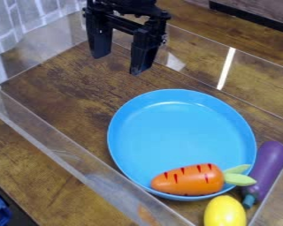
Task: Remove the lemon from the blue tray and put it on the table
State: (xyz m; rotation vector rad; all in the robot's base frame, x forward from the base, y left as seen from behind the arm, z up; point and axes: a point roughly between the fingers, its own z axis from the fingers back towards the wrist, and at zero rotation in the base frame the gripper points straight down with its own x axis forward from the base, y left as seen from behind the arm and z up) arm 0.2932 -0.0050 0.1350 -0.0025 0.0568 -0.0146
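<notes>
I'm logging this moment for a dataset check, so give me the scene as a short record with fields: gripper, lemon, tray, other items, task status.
gripper: gripper open, empty, pointing down above the table, behind the tray
lemon: lemon on the table at the tray's near right rim, off the tray
tray: blue tray holds only the carrot
other items: carrot on the tray's near edge; eggplant right of the tray
task status: lemon already outside the tray
</notes>
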